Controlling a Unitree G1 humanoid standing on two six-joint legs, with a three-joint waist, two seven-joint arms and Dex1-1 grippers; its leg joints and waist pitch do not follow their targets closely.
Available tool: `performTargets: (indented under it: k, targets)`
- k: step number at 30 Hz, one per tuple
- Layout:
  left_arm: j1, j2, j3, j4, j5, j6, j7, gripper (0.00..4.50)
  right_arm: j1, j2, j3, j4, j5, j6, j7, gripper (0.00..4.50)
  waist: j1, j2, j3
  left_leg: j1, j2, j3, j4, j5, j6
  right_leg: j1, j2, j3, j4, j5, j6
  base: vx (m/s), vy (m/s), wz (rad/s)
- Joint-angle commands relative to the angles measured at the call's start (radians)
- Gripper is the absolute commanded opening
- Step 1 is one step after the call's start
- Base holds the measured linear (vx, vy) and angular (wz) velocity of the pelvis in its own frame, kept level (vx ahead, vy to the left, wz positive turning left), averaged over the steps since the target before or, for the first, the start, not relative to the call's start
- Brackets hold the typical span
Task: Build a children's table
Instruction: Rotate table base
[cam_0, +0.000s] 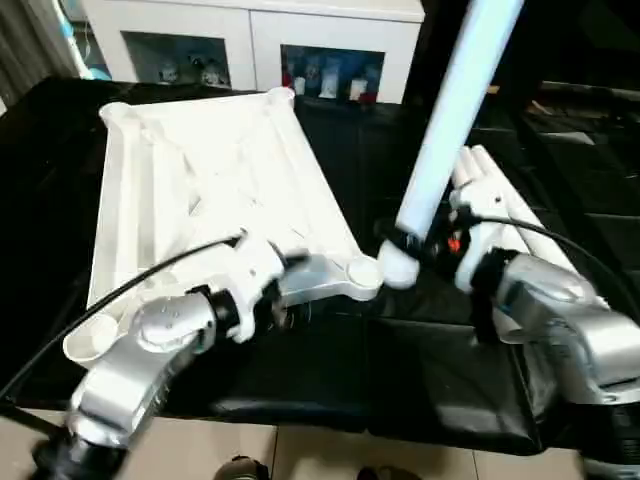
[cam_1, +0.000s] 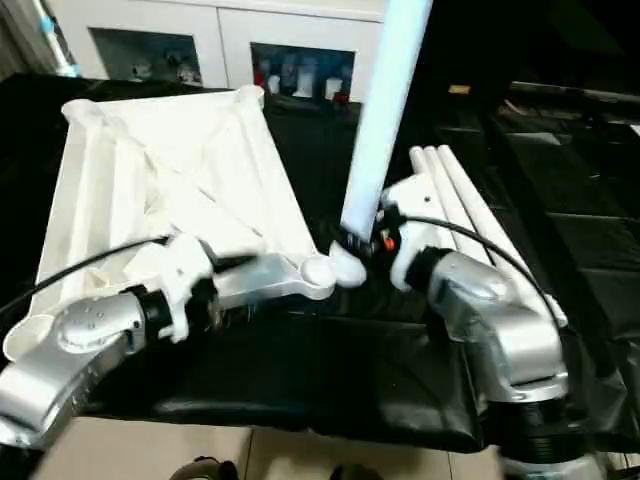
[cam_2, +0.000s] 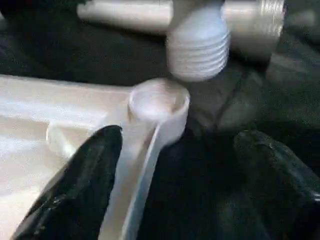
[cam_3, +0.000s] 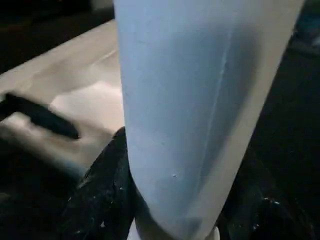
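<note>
Nearest the head camera are the two silver forearms, and between them the work is at the near right corner of the table top. The right gripper (cam_0: 420, 245) is pinched around the lower end of a white leg (cam_0: 455, 110), its black fingers (cam_3: 102, 195) pressed to either side of the shaft, and the leg stands nearly upright, leaning a little away to the right. Its threaded end (cam_2: 197, 47) hangs just above and slightly beside the round corner socket (cam_2: 159, 102), not yet entered. The left gripper (cam_2: 175, 190) has its jaws spread wide, one finger (cam_2: 80, 190) lying over the rim of the table top (cam_0: 210, 170) just behind that socket, the other out over the black cloth; it clamps nothing. The top lies ribbed side up on the black covered table (cam_0: 400, 370), and the spare legs (cam_0: 500, 200) rest side by side just beyond the right gripper, with a white cabinet (cam_0: 250, 40) behind. The likely trouble is the thread missing the socket: the leg is tilted and offset, so lowered as it stands it could catch the rim or start cross-threaded. With the left jaws loose, the light top could also slide or turn on the cloth under the push.
</note>
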Motion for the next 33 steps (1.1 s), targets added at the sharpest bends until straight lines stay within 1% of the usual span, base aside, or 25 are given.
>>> performTargets:
  k: [1, 2, 3, 4, 5, 6, 7, 8, 9, 10, 14, 15, 17, 18, 19, 20, 21, 22, 23, 25, 26, 29, 33]
  targets:
    - [-0.015, 0.007, -0.02, 0.012, 0.032, 0.021, -0.012, 3.98, 0.001, -0.011, 0.004, -0.011, 0.014, 0.004, 0.023, 1.85, -0.002, 0.007, -0.056, 0.028, 0.053, -0.016, -0.083, -0.13, 0.04, 0.037, -0.054, 0.043, -0.056, -0.054, -0.219, 0.0, 0.0, 0.0]
    - [-0.081, 0.03, -0.041, 0.087, 0.081, 0.056, -0.014, 3.98, 0.001, -0.026, 0.01, -0.022, 0.019, -0.001, 0.048, 1.85, -0.002, 0.019, -0.049, 0.027, 0.053, -0.017, -0.086, -0.155, 0.032, 0.036, -0.056, 0.044, -0.06, -0.079, -0.229, 0.0, 0.0, 0.0]
    - [-0.106, 0.032, -0.044, 0.12, 0.093, 0.066, -0.014, 3.8, 0.0, -0.031, 0.012, -0.025, 0.021, -0.003, 0.057, 1.85, -0.003, 0.011, -0.051, 0.032, 0.051, -0.015, -0.084, -0.173, 0.026, 0.036, -0.055, 0.045, -0.061, -0.099, -0.231, 0.0, 0.0, 0.0]
    - [-0.123, 0.031, -0.044, 0.144, 0.099, 0.071, -0.011, 3.69, -0.002, -0.033, 0.012, -0.027, 0.022, -0.002, 0.059, 1.85, -0.002, 0.017, -0.048, 0.029, 0.051, -0.018, -0.085, -0.174, 0.022, 0.037, -0.057, 0.045, -0.059, -0.105, -0.234, 0.0, 0.0, 0.0]
    - [-0.129, 0.03, -0.044, 0.153, 0.101, 0.066, -0.011, 3.61, -0.002, -0.033, 0.012, -0.027, 0.023, -0.001, 0.059, 1.85, -0.003, 0.015, -0.048, 0.028, 0.051, -0.017, -0.086, -0.176, 0.021, 0.039, -0.057, 0.045, -0.061, -0.111, -0.237, 0.0, 0.0, 0.0]
    - [-0.147, 0.028, -0.043, 0.181, 0.105, 0.05, -0.019, 3.61, -0.003, -0.034, 0.01, -0.028, 0.024, 0.002, 0.057, 1.85, -0.004, 0.017, -0.047, 0.028, 0.053, -0.019, -0.085, -0.171, 0.019, 0.04, -0.06, 0.044, -0.061, -0.109, -0.244, 0.0, 0.0, 0.0]
    - [-0.171, 0.031, -0.045, 0.206, 0.095, 0.048, -0.052, 3.58, -0.004, -0.032, 0.006, -0.032, 0.027, 0.006, 0.05, 1.85, -0.005, 0.027, -0.045, 0.025, 0.052, -0.02, -0.084, -0.157, 0.02, 0.042, -0.062, 0.044, -0.059, -0.093, -0.256, 0.0, 0.0, 0.0]
    - [-0.18, 0.034, -0.047, 0.213, 0.088, 0.055, -0.069, 3.49, -0.005, -0.032, 0.004, -0.032, 0.028, 0.008, 0.051, 1.85, -0.007, 0.026, -0.045, 0.025, 0.051, -0.019, -0.084, -0.152, 0.023, 0.042, -0.06, 0.044, -0.059, -0.085, -0.261, 0.0, 0.0, 0.0]
    - [-0.189, 0.039, -0.049, 0.218, 0.071, 0.079, -0.091, 3.34, -0.003, -0.034, 0.002, -0.036, 0.027, 0.011, 0.049, 1.85, -0.007, 0.028, -0.046, 0.025, 0.051, -0.02, -0.084, -0.147, 0.025, 0.043, -0.061, 0.044, -0.058, -0.074, -0.266, 0.0, 0.0, 0.0]
    - [-0.194, 0.039, -0.05, 0.224, 0.069, 0.087, -0.098, 3.19, -0.004, -0.035, 0.001, -0.036, 0.026, 0.013, 0.051, 1.85, -0.007, 0.03, -0.045, 0.026, 0.052, -0.019, -0.083, -0.127, 0.035, 0.044, -0.061, 0.043, -0.054, -0.038, -0.285, 0.0, 0.0, 0.0]
    - [-0.205, 0.036, -0.052, 0.233, 0.052, 0.132, -0.122, 3.03, -0.005, -0.037, -0.003, -0.032, 0.022, 0.018, 0.05, 1.85, -0.007, 0.032, -0.043, 0.024, 0.054, -0.017, -0.082, -0.108, 0.054, 0.046, -0.063, 0.043, -0.052, -0.016, -0.304, 0.0, 0.0, 0.0]
    - [-0.205, 0.035, -0.052, 0.233, 0.051, 0.134, -0.123, 2.87, -0.005, -0.037, -0.003, -0.032, 0.022, 0.019, 0.05, 1.85, -0.007, 0.032, -0.043, 0.025, 0.054, -0.017, -0.083, -0.111, 0.056, 0.046, -0.062, 0.043, -0.054, -0.019, -0.305, 0.0, 0.0, 0.0]
    - [-0.207, 0.032, -0.052, 0.234, 0.051, 0.138, -0.133, 2.78, -0.006, -0.04, -0.002, -0.032, 0.02, 0.025, 0.051, 1.85, -0.007, 0.032, -0.042, 0.025, 0.055, -0.017, -0.083, -0.115, 0.059, 0.046, -0.062, 0.042, -0.055, -0.029, -0.307, 0.0, 0.0, 0.0]
    - [-0.209, 0.029, -0.051, 0.237, 0.054, 0.134, -0.138, 2.65, -0.007, -0.041, -0.002, -0.032, 0.021, 0.027, 0.052, 1.85, -0.007, 0.032, -0.039, 0.026, 0.056, -0.018, -0.085, -0.13, 0.057, 0.045, -0.063, 0.042, -0.058, -0.057, -0.305, 0.0, 0.0, 0.0]
    - [-0.21, 0.026, -0.047, 0.23, 0.053, 0.14, -0.139, 2.65, -0.009, -0.044, -0.001, -0.029, 0.021, 0.029, 0.054, 1.85, -0.008, 0.028, -0.039, 0.026, 0.057, -0.017, -0.086, -0.134, 0.056, 0.045, -0.063, 0.042, -0.059, -0.066, -0.303, 0.0, 0.0, 0.0]
    - [-0.211, 0.025, -0.046, 0.231, 0.054, 0.142, -0.141, 2.53, -0.01, -0.045, 0.0, -0.028, 0.023, 0.029, 0.053, 1.85, -0.008, 0.031, -0.037, 0.026, 0.057, -0.017, -0.087, -0.146, 0.049, 0.044, -0.065, 0.044, -0.062, -0.093, -0.298, 0.0, 0.0, 0.0]
    - [-0.212, 0.025, -0.046, 0.231, 0.055, 0.144, -0.143, 2.42, -0.011, -0.046, 0.001, -0.027, 0.024, 0.029, 0.052, 1.85, -0.008, 0.031, -0.037, 0.026, 0.057, -0.017, -0.087, -0.146, 0.049, 0.044, -0.065, 0.044, -0.062, -0.093, -0.298, 0.0, 0.0, 0.0]
    - [-0.213, 0.025, -0.048, 0.233, 0.058, 0.143, -0.146, 2.42, -0.013, -0.046, 0.002, -0.026, 0.024, 0.029, 0.051, 1.85, -0.008, 0.027, -0.037, 0.026, 0.057, -0.017, -0.088, -0.149, 0.047, 0.044, -0.065, 0.044, -0.062, -0.105, -0.294, 0.0, 0.0, 0.0]
    - [-0.215, 0.026, -0.049, 0.235, 0.062, 0.144, -0.148, 2.34, -0.015, -0.046, 0.003, -0.025, 0.024, 0.029, 0.051, 1.85, -0.008, 0.028, -0.036, 0.026, 0.058, -0.017, -0.089, -0.153, 0.044, 0.042, -0.065, 0.044, -0.064, -0.117, -0.288, 0.0, 0.0, 0.0]
    - [-0.215, 0.027, -0.051, 0.241, 0.069, 0.142, -0.148, 2.2, -0.019, -0.044, 0.006, -0.023, 0.024, 0.029, 0.051, 1.85, -0.009, 0.029, -0.036, 0.026, 0.058, -0.018, -0.089, -0.151, 0.043, 0.042, -0.064, 0.044, -0.064, -0.117, -0.286, 0.0, 0.0, 0.0]
    - [-0.215, 0.028, -0.052, 0.245, 0.071, 0.138, -0.149, 2.02, -0.021, -0.043, 0.006, -0.022, 0.024, 0.029, 0.052, 1.85, -0.009, 0.028, -0.036, 0.026, 0.058, -0.018, -0.089, -0.148, 0.044, 0.042, -0.065, 0.044, -0.063, -0.113, -0.285, 0.0, 0.0, 0.0]
    - [-0.21, 0.036, -0.057, 0.25, 0.073, 0.12, -0.167, 1.93, -0.025, -0.041, 0.008, -0.019, 0.024, 0.03, 0.054, 1.85, -0.009, 0.027, -0.035, 0.026, 0.058, -0.017, -0.089, -0.146, 0.046, 0.041, -0.065, 0.044, -0.064, -0.113, -0.284, 0.0, 0.0, 0.0]
    - [-0.204, 0.045, -0.06, 0.259, 0.086, 0.108, -0.182, 1.59, -0.033, -0.04, 0.01, -0.015, 0.025, 0.031, 0.054, 1.85, -0.01, 0.026, -0.034, 0.026, 0.058, -0.017, -0.091, -0.141, 0.048, 0.04, -0.065, 0.045, -0.064, -0.113, -0.281, 0.0, 0.0, 0.0]
